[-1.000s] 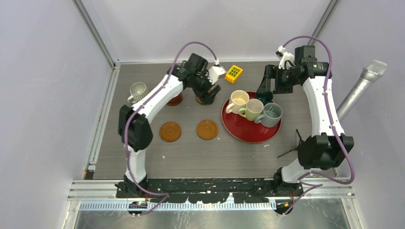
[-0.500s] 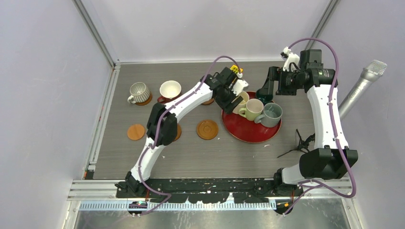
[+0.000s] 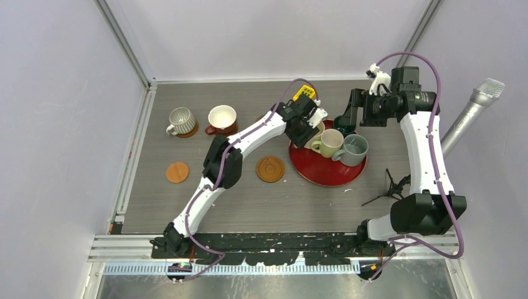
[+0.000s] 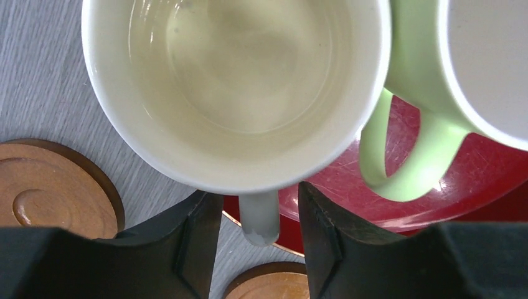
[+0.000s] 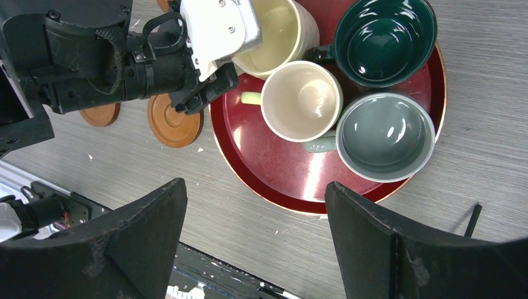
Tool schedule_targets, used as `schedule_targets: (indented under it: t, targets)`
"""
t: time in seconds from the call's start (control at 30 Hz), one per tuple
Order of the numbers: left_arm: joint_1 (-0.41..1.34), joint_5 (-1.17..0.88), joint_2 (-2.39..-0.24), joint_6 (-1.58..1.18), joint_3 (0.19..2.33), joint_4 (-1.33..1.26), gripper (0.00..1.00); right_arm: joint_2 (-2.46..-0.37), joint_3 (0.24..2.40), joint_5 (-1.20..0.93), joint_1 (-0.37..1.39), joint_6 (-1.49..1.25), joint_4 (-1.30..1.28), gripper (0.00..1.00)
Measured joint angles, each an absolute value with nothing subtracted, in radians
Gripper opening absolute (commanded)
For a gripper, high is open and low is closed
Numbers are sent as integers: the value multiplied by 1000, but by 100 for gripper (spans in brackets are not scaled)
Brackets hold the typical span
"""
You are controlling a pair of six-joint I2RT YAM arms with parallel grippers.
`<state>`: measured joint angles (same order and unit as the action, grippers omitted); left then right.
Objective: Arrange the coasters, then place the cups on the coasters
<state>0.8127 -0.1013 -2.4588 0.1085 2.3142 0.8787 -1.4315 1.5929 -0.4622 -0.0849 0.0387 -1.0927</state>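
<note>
Left pincer [image 4: 256, 208], half open, straddles the handle [image 4: 259, 221] of the cream cup [image 4: 236, 93], which sits at the left edge of the red tray [image 4: 473, 171]. Right pincer [image 5: 254, 193] hangs wide and empty above the tray. Best to squeeze the handle squarely, then lift straight up, clear of the pale green cup [image 4: 414, 75] close beside it.

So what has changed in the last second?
The left hand swung right, away from the round brown wooden coasters at the back, to the glossy red round tray; its fingers now stand either side of the cream ceramic mug's handle, not yet closed. Nothing was picked up. The other mugs, the coasters and the open right hand stayed about where they were.
</note>
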Motion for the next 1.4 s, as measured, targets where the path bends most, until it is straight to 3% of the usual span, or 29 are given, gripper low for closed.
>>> schedule_targets:
  t: [0.27, 0.6, 0.8, 1.1, 1.4]
  targets:
    - [813, -74, -2481, 106, 2336, 863, 40, -1431, 1593, -461, -89, 38, -1093, 86]
    - [814, -67, -2493, 113, 2354, 855, 1, -1431, 1593, -461, -94, 36, -1093, 86]
    - [815, -62, -2482, 119, 2331, 836, 0, -1431, 1593, -461, -94, 36, -1093, 86]
    - [820, -26, -2315, 107, 2041, 634, 0, -1431, 1593, -462, -94, 36, -1093, 86]
    - [820, -27, -2230, 77, 1980, 503, 0, -1431, 1593, -463, -94, 36, -1093, 86]
